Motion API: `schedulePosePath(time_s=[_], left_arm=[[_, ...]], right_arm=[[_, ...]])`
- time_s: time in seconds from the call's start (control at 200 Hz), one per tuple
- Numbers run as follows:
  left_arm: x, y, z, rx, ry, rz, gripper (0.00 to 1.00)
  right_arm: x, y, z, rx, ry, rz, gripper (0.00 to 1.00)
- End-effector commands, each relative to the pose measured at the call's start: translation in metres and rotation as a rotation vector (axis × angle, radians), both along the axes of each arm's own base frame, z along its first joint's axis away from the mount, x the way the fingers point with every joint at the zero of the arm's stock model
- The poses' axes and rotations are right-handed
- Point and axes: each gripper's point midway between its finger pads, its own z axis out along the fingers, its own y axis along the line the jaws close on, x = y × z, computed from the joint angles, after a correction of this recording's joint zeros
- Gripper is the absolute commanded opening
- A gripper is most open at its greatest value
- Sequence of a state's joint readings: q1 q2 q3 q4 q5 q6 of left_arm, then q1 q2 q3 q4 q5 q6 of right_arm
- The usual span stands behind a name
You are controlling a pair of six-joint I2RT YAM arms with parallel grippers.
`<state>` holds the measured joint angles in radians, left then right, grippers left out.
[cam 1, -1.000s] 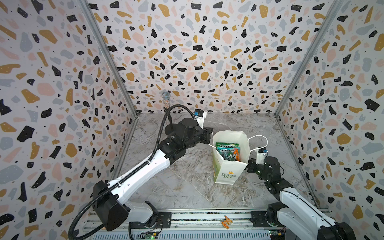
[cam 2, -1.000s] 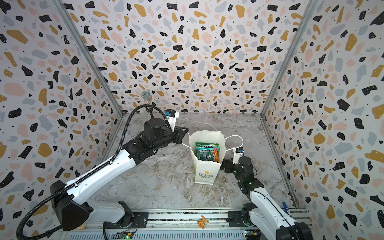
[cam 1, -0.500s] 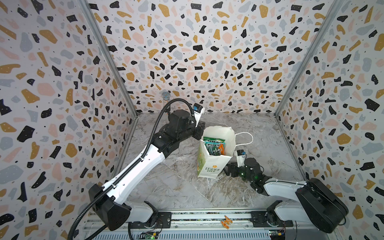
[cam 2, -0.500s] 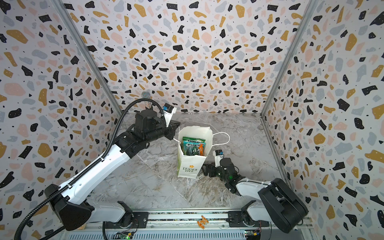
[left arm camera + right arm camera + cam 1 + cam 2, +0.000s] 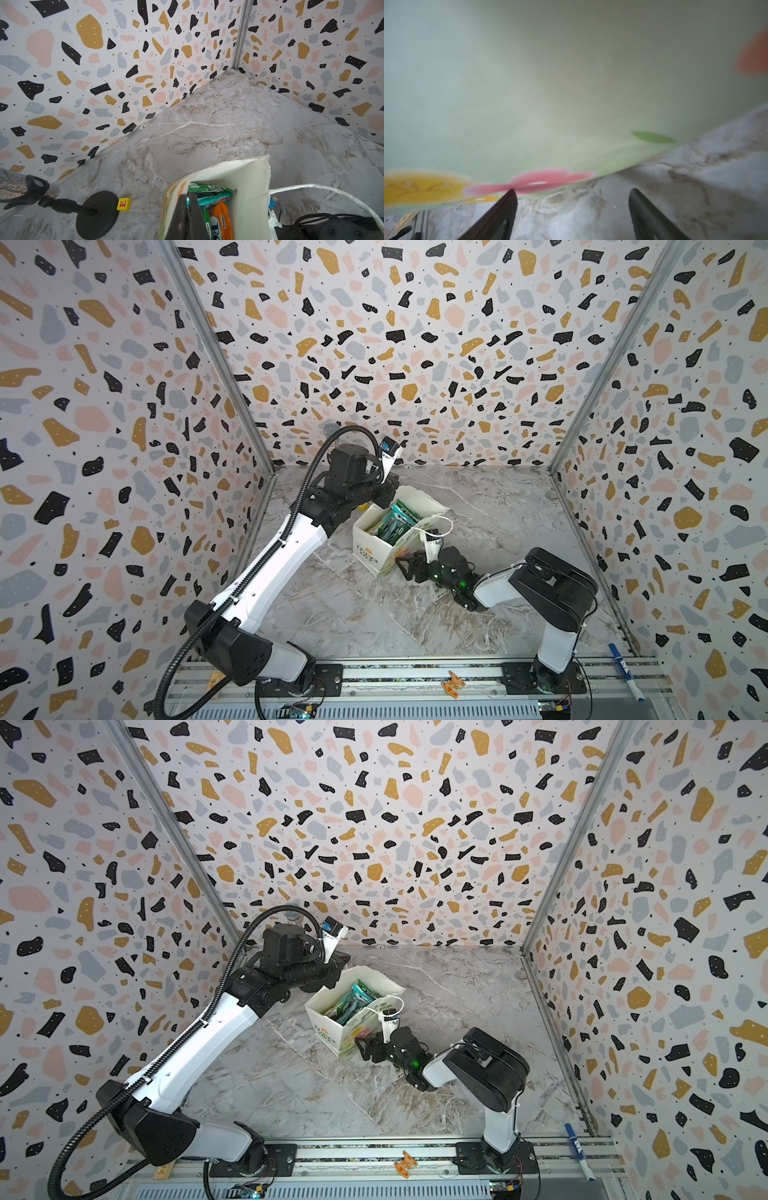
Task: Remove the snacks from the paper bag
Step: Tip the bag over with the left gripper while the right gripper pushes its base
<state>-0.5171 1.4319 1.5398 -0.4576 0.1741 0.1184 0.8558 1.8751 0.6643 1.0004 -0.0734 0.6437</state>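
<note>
The white paper bag (image 5: pixel 372 549) (image 5: pixel 332 1029) leans over on the marble floor with its mouth up. Several snacks (image 5: pixel 395 520) (image 5: pixel 353 1002) lie inside it: teal, green and orange packets (image 5: pixel 209 193). My left gripper (image 5: pixel 386 499) (image 5: pixel 338 973) (image 5: pixel 188 207) is shut on the bag's far rim, next to the bag's inner wall (image 5: pixel 249 187). My right gripper (image 5: pixel 405 568) (image 5: pixel 363 1048) (image 5: pixel 572 194) lies low at the bag's base and is open, with only floor between its fingers. One fingertip (image 5: pixel 510 195) touches the bag's printed side (image 5: pixel 550 83).
A black stand (image 5: pixel 95 214) with a glittery head and a small yellow cube (image 5: pixel 123 204) sit by the back wall behind the bag. An orange clip (image 5: pixel 453 683) lies on the front rail, a pen (image 5: pixel 622 668) at its right end. Terrazzo walls close three sides.
The left gripper has pulled the bag to the left and back, and the bag now leans over. The right arm has dropped low and come in at the bag's base.
</note>
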Motion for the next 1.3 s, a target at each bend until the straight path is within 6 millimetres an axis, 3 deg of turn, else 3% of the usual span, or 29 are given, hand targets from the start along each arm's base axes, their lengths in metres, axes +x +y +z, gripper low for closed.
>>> schedulePosePath(time_s=[0.0, 0.195, 0.325, 0.456, 0.706, 0.876, 1.081, 1.297], left_arm=[[-0.002, -0.006, 0.059, -0.077, -0.185, -0.047, 0.0], [-0.01, -0.005, 0.05, -0.079, -0.182, -0.063, 0.0], [-0.019, -0.003, 0.04, -0.089, -0.174, -0.073, 0.0], [-0.026, 0.003, 0.03, -0.098, -0.179, -0.06, 0.0], [-0.037, 0.001, 0.017, -0.128, -0.149, -0.089, 0.0], [-0.045, -0.006, 0.009, -0.168, -0.103, -0.13, 0.0], [-0.067, -0.023, 0.007, -0.229, -0.067, -0.19, 0.0], [-0.085, -0.032, 0.006, -0.266, -0.056, -0.215, 0.0]], right_arm=[[0.014, 0.026, 0.026, 0.081, -0.063, -0.012, 0.86], [0.02, 0.041, 0.021, 0.064, -0.056, -0.001, 0.86], [0.014, 0.025, 0.009, 0.013, -0.034, -0.028, 0.86], [0.004, -0.015, -0.012, -0.08, 0.003, -0.112, 0.87], [-0.003, -0.09, -0.024, -0.245, 0.039, -0.297, 0.9], [0.001, -0.159, -0.031, -0.352, 0.112, -0.519, 0.92], [0.007, -0.234, -0.021, -0.399, 0.148, -0.739, 0.94], [0.013, -0.271, 0.017, -0.387, 0.089, -0.807, 0.95]])
